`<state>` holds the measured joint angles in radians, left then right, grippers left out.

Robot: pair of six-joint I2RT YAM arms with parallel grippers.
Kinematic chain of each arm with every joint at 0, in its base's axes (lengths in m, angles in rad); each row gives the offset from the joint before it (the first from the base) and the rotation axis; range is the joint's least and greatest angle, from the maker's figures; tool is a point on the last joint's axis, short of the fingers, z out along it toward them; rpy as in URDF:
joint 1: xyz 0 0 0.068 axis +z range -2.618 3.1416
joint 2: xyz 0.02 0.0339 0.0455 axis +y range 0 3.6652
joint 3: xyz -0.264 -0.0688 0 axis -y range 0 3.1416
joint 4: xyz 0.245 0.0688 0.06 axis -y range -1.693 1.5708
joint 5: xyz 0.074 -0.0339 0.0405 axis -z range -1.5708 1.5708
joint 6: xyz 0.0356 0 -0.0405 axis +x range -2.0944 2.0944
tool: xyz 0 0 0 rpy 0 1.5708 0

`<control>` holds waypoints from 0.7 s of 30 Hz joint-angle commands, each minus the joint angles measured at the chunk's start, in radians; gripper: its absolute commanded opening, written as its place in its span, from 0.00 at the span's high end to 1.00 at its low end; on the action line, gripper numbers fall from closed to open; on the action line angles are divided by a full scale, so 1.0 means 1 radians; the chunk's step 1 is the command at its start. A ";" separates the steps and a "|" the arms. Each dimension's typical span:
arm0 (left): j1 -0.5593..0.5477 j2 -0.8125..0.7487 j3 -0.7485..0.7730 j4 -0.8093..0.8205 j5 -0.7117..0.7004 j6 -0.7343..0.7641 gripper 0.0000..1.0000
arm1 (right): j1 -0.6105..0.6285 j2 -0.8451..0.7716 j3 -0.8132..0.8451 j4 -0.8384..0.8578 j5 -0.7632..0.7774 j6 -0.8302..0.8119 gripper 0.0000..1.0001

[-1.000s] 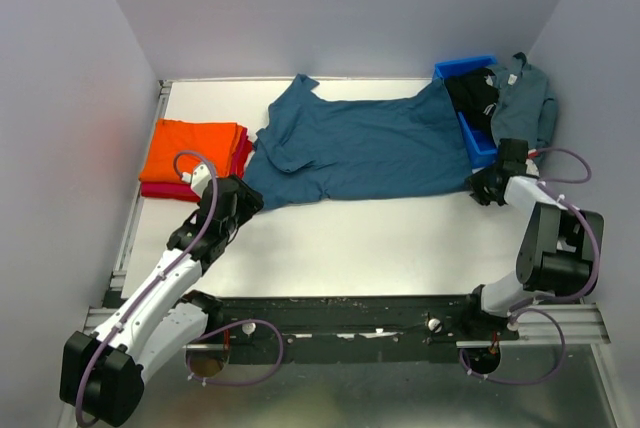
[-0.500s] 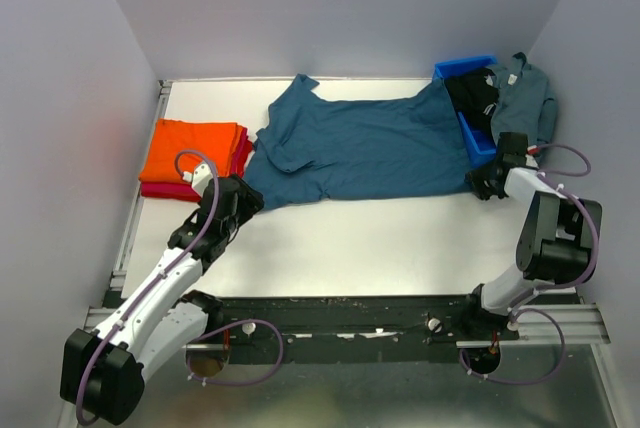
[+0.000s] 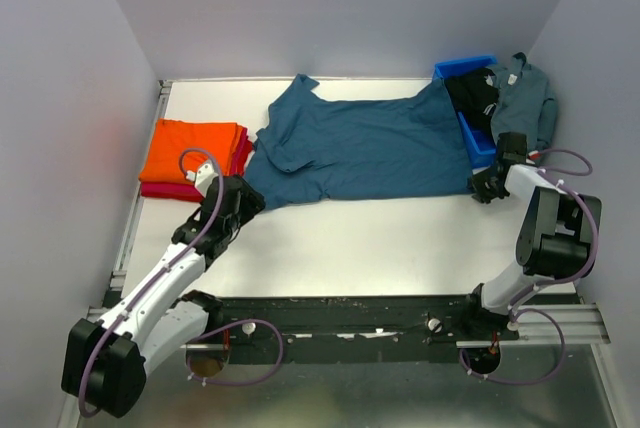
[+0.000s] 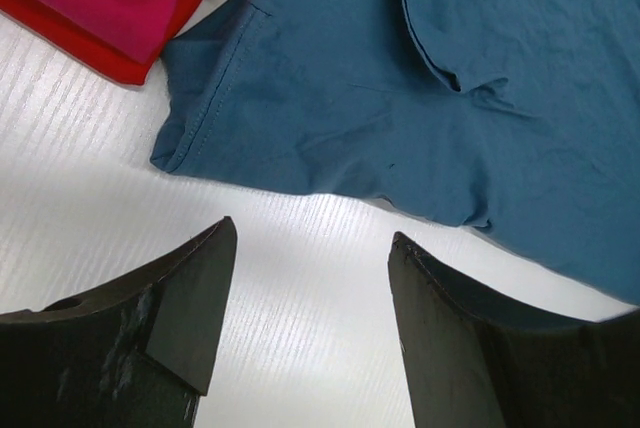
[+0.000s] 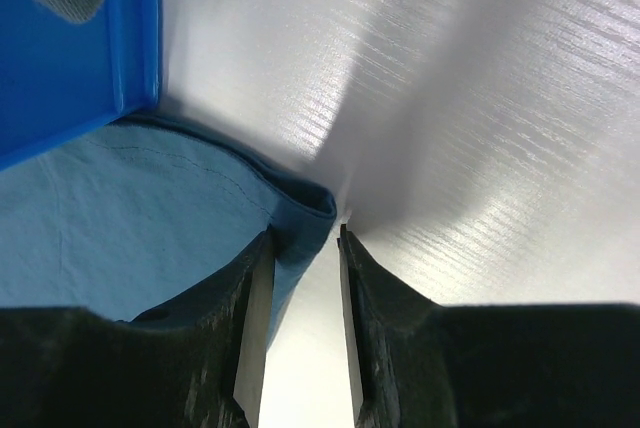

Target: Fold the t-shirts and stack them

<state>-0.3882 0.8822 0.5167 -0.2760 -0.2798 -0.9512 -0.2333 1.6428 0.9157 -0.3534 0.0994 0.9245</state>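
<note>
The dark teal blue t-shirt (image 3: 370, 148) lies spread flat across the table. My left gripper (image 3: 250, 198) is open and empty over bare table, just short of the shirt's near left corner (image 4: 200, 138); in the left wrist view the gripper (image 4: 312, 230) has a wide gap. My right gripper (image 3: 478, 188) is at the shirt's near right corner. In the right wrist view the gripper (image 5: 304, 231) has its jaws narrowly apart, with the folded hem corner (image 5: 305, 210) at the tips, beside the left finger. The orange shirt (image 3: 195, 148) lies folded on the crimson one (image 3: 165, 190) at the left.
The blue plastic bin (image 3: 480, 143) stands at the back right, holding a black shirt (image 3: 475, 93), with a grey-blue shirt (image 3: 525, 98) draped over its far side. The bin's wall (image 5: 70, 78) is close to my right gripper. White walls enclose the table.
My right gripper has barely moved at the shirt's corner. My left gripper has barely moved. The shirt has not shifted.
</note>
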 commanded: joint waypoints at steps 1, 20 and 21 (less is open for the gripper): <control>-0.001 0.031 0.014 0.034 0.004 -0.004 0.27 | -0.008 -0.026 -0.021 -0.032 0.054 0.004 0.60; -0.001 0.167 0.065 -0.015 -0.007 -0.080 0.28 | -0.008 -0.129 -0.099 -0.059 0.023 -0.012 0.99; -0.001 0.173 0.066 -0.020 -0.019 -0.090 0.29 | -0.008 -0.152 -0.112 -0.070 0.032 -0.016 0.99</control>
<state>-0.3882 1.0348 0.5499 -0.2707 -0.2768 -0.9878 -0.2352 1.5818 0.8661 -0.3851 0.1146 0.9249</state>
